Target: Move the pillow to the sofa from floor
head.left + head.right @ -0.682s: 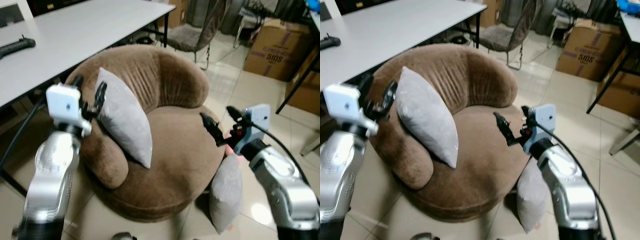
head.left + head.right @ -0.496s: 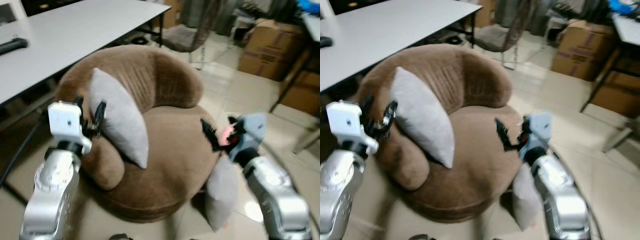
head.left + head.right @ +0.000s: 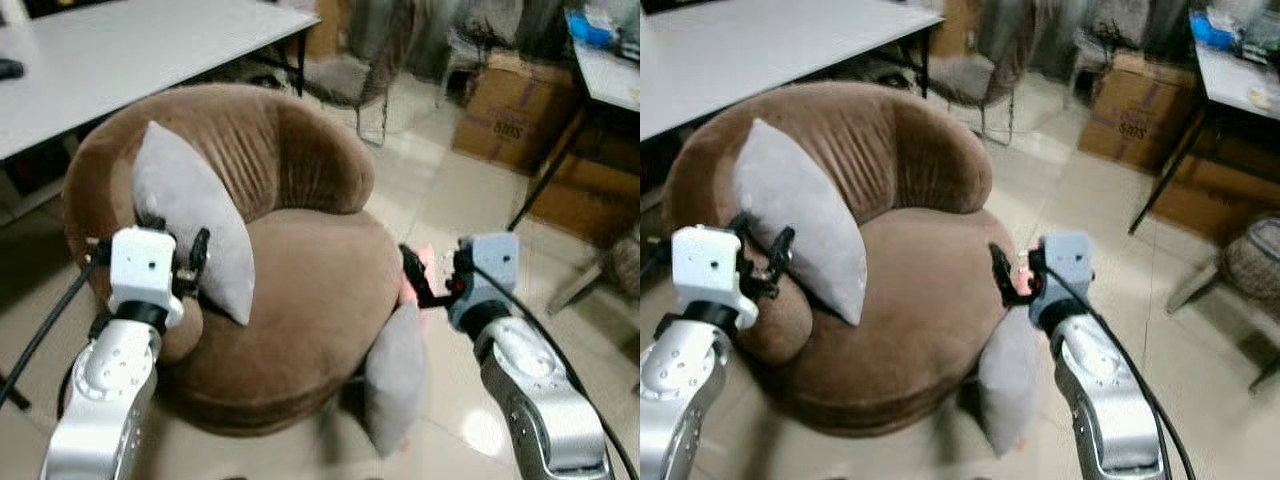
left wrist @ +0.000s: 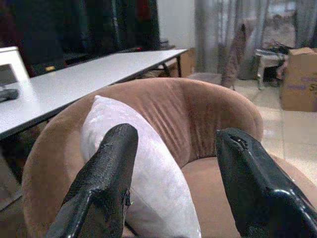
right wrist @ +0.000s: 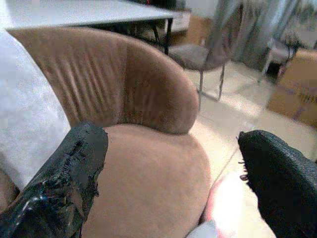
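Grey floor pillow point(image 3: 395, 385) leaning on the sofa point(image 3: 310, 300) looks soft, light, squashy; I'd pinch its top corner. Both my jaws are spread, empty.

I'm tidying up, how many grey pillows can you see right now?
2. One grey pillow leans against the brown sofa backrest; the other pillow stands on the floor against the sofa's front. Others may be hidden.

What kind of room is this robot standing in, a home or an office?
Probably a mixed living and work room. A round brown sofa with a grey pillow sits beside a long white table, with cardboard boxes stacked on the tiled floor.
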`<state>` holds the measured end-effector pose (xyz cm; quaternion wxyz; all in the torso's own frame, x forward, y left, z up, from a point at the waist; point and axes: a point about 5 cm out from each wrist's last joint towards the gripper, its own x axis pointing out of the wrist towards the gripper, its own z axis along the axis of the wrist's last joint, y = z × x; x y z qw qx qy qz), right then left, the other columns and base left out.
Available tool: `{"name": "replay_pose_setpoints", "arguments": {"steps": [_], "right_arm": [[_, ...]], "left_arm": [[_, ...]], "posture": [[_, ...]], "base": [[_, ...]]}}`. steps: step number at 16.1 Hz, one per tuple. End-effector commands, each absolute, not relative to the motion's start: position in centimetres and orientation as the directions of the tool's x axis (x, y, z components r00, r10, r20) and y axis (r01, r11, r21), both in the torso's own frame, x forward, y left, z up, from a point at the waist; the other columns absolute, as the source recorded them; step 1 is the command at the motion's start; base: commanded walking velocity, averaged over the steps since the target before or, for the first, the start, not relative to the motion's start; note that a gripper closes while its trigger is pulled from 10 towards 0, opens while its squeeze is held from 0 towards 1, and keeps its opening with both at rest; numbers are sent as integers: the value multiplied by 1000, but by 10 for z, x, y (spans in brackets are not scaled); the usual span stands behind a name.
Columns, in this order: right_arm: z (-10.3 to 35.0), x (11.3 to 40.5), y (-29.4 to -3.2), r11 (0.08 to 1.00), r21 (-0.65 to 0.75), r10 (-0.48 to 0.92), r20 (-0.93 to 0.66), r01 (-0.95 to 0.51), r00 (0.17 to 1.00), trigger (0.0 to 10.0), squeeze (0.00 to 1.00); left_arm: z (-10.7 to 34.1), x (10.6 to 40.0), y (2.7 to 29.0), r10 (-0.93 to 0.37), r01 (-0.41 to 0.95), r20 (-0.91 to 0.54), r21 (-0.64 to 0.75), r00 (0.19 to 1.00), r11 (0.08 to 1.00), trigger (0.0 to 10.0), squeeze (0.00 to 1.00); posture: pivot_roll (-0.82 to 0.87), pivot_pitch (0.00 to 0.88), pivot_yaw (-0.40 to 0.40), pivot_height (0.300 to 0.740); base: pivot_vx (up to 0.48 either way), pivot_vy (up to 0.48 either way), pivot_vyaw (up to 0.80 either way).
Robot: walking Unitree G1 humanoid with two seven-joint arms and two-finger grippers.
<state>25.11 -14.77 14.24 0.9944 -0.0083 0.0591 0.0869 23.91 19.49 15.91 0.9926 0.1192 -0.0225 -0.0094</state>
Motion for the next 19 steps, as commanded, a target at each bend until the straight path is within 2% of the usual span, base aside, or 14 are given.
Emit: {"name": "replay_pose_setpoints", "arguments": {"steps": [1,4,6,8,10,11,15,19], "right_arm": [[139,250,-156,990,-34,131,-153,-138,980,10000,0],[134,248,-159,994,-37,93,-196,-102,976,10000,0],[132,248,-166,997,-72,19,-211,-35,977,10000,0],[132,248,-165,999,-29,37,-222,-45,974,10000,0],[134,248,-165,999,-30,16,-206,-23,978,10000,0],[136,250,-168,998,-47,-44,-169,37,985,10000,0],[131,247,-159,999,-23,28,-194,-33,981,10000,0],[124,244,-161,1000,12,8,-211,-6,978,10000,0]], "left_arm": [[161,241,188,-45,32,52,238,998,971,10000,0],[158,243,188,-21,16,24,221,999,975,10000,0],[160,244,186,-30,20,36,231,999,973,10000,0],[162,245,185,-28,18,41,226,999,974,10000,0],[161,246,184,-33,24,35,226,999,974,10000,0],[160,246,184,-35,27,34,231,999,973,10000,0],[159,248,187,-39,29,33,251,999,968,10000,0],[161,254,187,-57,46,37,251,998,967,10000,0]], "posture": [[80,0,-45,740],[80,0,-45,740],[80,0,-45,740],[85,0,-44,740],[81,0,-39,740],[81,0,-39,740],[87,0,-36,740],[84,0,-26,740]], "base": [[0,-431,-400],[0,0,-792],[0,0,-788],[0,0,-788],[0,0,-794],[0,0,-800],[0,0,-783],[0,422,-722]]}}
